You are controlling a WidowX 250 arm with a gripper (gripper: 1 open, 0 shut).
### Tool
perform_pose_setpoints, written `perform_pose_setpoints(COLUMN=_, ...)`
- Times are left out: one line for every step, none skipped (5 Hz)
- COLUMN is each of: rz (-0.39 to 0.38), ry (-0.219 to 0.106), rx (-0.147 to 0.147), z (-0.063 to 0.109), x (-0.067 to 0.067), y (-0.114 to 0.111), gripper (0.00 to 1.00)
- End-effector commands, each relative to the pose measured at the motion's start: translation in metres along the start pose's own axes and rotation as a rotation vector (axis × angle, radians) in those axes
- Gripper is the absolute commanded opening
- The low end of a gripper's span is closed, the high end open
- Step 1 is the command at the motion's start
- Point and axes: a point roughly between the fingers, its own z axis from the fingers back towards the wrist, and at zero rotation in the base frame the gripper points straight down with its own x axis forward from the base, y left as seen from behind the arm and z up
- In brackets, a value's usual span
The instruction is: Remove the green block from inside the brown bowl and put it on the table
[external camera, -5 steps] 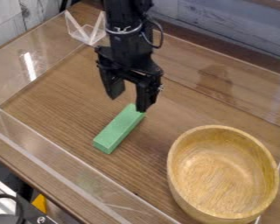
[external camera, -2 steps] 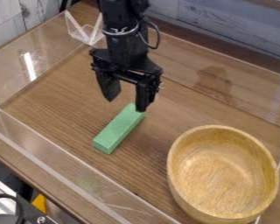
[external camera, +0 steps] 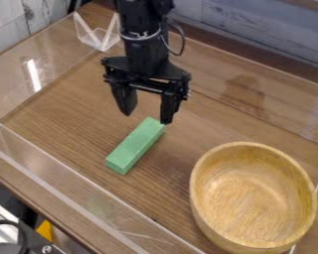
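The green block [external camera: 135, 145] lies flat on the table [external camera: 69, 119], left of the brown bowl [external camera: 253, 196], pointing diagonally from lower left to upper right. The bowl's hollow holds nothing. My gripper [external camera: 146, 106] hangs straight down just above the block's far end, open, with nothing between its black fingers [external camera: 124, 103]. The fingers do not touch the block.
Clear acrylic walls [external camera: 69, 184] edge the table at the front, left and back. A clear plastic piece [external camera: 92, 35] sits behind the arm at the back left. The bowl stands near the front right corner.
The gripper has rolled about its vertical line, so its fingers now stand more side by side, and it sits slightly higher. The block and bowl have not moved.
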Motion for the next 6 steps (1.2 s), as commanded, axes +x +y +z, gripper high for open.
perform_pose_setpoints(rz=0.009, ry=-0.069, rx=0.001, z=0.013, x=0.016, y=-0.002, gripper=1.00)
perform_pose_setpoints(rz=0.045, ry=-0.079, rx=0.005, z=0.016, x=0.017, y=-0.004, gripper=1.00)
perform_pose_setpoints(rz=0.075, ry=-0.089, rx=0.008, z=0.020, x=0.018, y=-0.007, gripper=1.00)
perform_pose_setpoints(rz=0.116, ry=-0.100, rx=0.014, z=0.032, x=0.027, y=-0.004, gripper=1.00)
perform_pose_setpoints(rz=0.110, ry=-0.139, rx=0.012, z=0.052, x=0.052, y=0.008, gripper=1.00)
perform_pose_setpoints(rz=0.070, ry=-0.165, rx=0.006, z=0.052, x=0.070, y=0.019, gripper=1.00)
